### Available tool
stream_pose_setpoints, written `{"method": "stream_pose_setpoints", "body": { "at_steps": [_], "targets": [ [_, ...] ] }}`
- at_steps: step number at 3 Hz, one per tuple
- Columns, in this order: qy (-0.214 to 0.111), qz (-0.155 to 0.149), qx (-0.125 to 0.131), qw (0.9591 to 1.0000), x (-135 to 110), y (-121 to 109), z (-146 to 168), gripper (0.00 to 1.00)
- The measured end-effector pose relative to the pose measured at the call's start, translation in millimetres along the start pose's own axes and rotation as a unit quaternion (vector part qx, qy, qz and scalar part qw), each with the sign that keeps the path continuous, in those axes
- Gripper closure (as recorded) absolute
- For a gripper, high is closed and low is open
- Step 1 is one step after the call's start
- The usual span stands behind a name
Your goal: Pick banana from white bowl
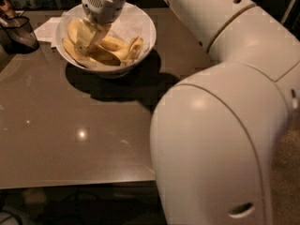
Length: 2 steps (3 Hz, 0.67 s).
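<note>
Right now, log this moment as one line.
step: lift | pincer: down in white bowl, among bananas | lift: under way | bowl on: brown table

No readable text, label, brand or number in sight: nothing on robot arm (225, 125), white bowl (143, 28), mesh basket (18, 33), bench top (70, 139). And gripper (88, 40): down inside white bowl, by bench's far left corner, right at banana pile (119, 49).

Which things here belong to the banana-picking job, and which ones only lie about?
For the job:
- bananas
- white bowl holding them
- pincer, down inside the bowl on the bananas

Lying about:
- dark mesh basket, far left
- white paper beside the bowl
</note>
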<state>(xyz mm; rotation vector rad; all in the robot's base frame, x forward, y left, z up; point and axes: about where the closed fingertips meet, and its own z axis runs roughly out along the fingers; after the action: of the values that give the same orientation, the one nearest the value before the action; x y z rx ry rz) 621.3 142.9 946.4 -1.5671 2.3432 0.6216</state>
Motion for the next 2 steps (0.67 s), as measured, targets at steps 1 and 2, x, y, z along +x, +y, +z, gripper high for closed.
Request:
{"method": "stream_pose_setpoints", "body": {
  "at_steps": [1,2],
  "targets": [
    [-0.002,0.025,-0.003,0.9997,14.2,30.6,-7.7,1.00],
    [0.002,0.058,0.005,0.9983,27.5,62.8,-18.4,1.00]
  ]
}}
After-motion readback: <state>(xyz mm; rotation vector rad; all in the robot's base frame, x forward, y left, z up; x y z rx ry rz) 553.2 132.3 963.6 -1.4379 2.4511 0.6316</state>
